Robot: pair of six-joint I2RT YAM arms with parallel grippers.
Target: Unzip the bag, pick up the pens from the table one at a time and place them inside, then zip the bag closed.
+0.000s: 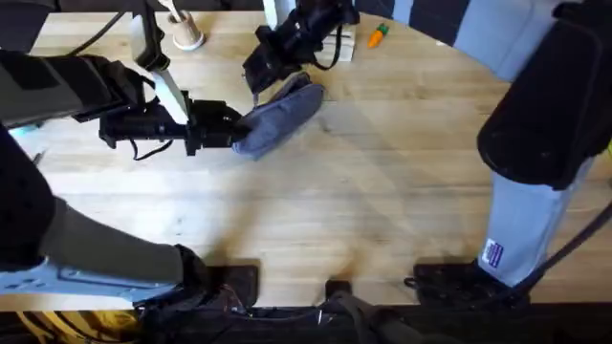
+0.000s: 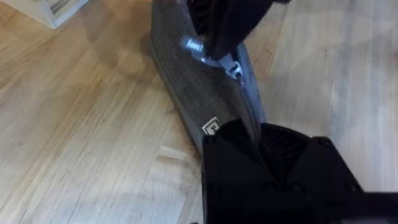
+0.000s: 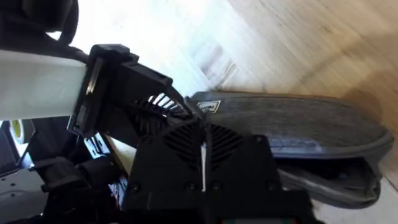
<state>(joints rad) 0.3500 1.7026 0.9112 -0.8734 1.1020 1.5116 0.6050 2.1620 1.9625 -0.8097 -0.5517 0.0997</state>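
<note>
1. We see the bag (image 1: 282, 117) held up above the table (image 1: 363, 201), toward the far left-centre, with both arms working at it.
2. Our left gripper (image 1: 237, 129) is pinched on the bag's near end, by the small label; in the left wrist view its fingers (image 2: 273, 149) clamp the fabric edge.
3. Our right gripper (image 1: 260, 78) sits near the bag's label end, over the zipper. In the right wrist view its black fingers appear pressed together, and the left wrist view shows a metal pull tab (image 2: 233, 67) right at their tips, so we judge it is nipping the tab, though the contact itself is partly hidden.
4. We cannot see a pen on the table; an orange toy (image 1: 380, 34) lies near the far edge.
5. We judge this to be a zipper step, with one end anchored and the tab worked. We cannot tell which way.
6. Next, we think the tab must travel straight along the bag while the left keeps the fabric taut.
</note>
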